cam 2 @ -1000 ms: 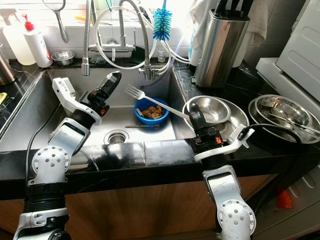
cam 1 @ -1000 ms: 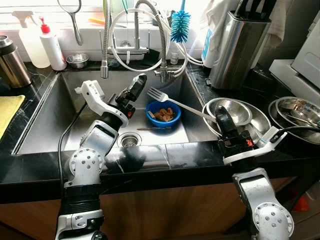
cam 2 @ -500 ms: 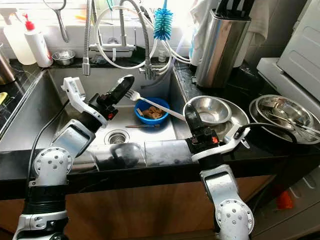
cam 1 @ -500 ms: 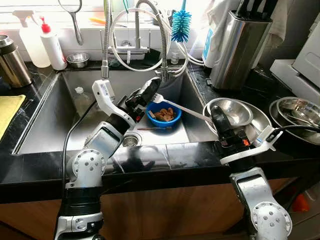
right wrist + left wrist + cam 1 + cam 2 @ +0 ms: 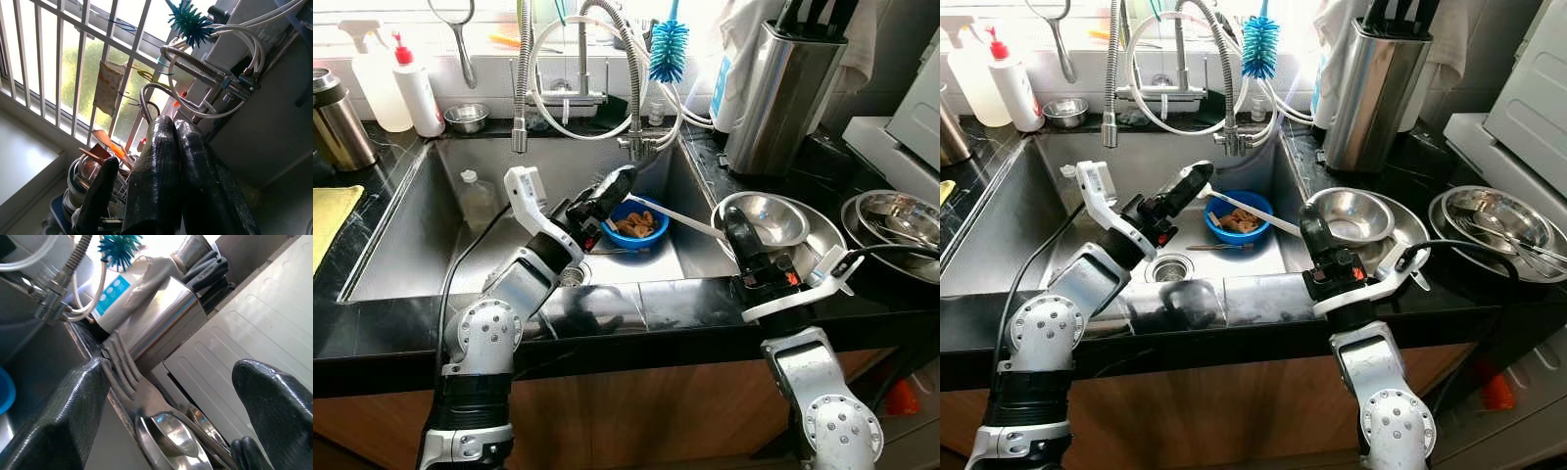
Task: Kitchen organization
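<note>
1. We take the steel sink [image 5: 421,220] as our landmark; the blue bowl [image 5: 636,223] of food scraps sits on its floor near the right wall.
2. Our right gripper [image 5: 736,227], fingers pressed together on the handle end, holds a fork [image 5: 677,217] slanting over the sink's right rim.
3. Our left gripper [image 5: 612,186] hovers over the bowl, fingers spread wide about the tines.
4. We judge the fork light, stiff and slippery; pinching the flat neck just behind the tines seems safest.
</note>
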Controlling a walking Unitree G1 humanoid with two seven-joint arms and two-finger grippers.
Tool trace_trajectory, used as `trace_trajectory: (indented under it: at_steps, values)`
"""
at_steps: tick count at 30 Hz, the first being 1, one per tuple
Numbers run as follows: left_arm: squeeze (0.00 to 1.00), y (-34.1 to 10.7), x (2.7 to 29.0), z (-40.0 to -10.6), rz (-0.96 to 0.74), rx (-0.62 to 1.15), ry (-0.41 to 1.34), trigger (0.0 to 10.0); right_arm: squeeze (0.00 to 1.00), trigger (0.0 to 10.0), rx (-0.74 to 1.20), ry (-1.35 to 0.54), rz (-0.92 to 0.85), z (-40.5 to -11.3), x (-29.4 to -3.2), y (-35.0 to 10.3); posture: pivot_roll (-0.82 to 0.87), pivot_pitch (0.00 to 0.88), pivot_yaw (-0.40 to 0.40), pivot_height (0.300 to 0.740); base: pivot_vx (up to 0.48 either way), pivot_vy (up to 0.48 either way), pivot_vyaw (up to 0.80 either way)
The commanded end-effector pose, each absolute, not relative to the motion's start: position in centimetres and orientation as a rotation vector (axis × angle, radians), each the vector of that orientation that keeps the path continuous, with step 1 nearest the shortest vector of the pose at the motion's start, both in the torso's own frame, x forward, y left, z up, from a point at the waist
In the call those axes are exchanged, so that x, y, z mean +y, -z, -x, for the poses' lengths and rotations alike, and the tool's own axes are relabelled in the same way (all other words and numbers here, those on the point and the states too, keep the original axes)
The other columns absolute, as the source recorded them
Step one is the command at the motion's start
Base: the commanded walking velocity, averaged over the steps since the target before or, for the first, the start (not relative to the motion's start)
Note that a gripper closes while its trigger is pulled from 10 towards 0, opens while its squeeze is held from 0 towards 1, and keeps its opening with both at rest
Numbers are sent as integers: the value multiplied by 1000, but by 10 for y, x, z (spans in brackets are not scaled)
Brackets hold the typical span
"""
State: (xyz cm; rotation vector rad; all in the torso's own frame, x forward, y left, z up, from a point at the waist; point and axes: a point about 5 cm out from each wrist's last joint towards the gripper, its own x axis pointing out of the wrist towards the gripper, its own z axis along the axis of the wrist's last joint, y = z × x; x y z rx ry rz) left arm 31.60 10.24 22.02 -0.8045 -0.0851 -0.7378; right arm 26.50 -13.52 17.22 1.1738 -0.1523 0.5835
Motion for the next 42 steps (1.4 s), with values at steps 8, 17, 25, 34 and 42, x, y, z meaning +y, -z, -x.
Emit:
trace_trajectory:
  at_steps: [8,17,25,34,42]
  values:
    - [0,-223,96,-311,795,-92,767,0,0,10000,-154,-616,-1173,-266,-131,-176,-28,28,-49,740,0,0,0]
    - [0,-226,98,-313,828,-117,725,0,0,10000,-151,-624,-1171,-265,-130,-176,-28,32,-51,740,0,0,0]
    - [0,-227,99,-315,842,-128,696,0,0,10000,-148,-629,-1174,-263,-129,-176,-31,37,-54,740,0,0,0]
    - [0,-228,97,-315,851,-133,693,0,0,10000,-138,-631,-1163,-264,-128,-175,-32,34,-55,740,0,0,0]
    - [0,-229,98,-315,850,-136,687,0,0,10000,-130,-636,-1130,-263,-125,-174,-32,20,-50,740,0,0,0]
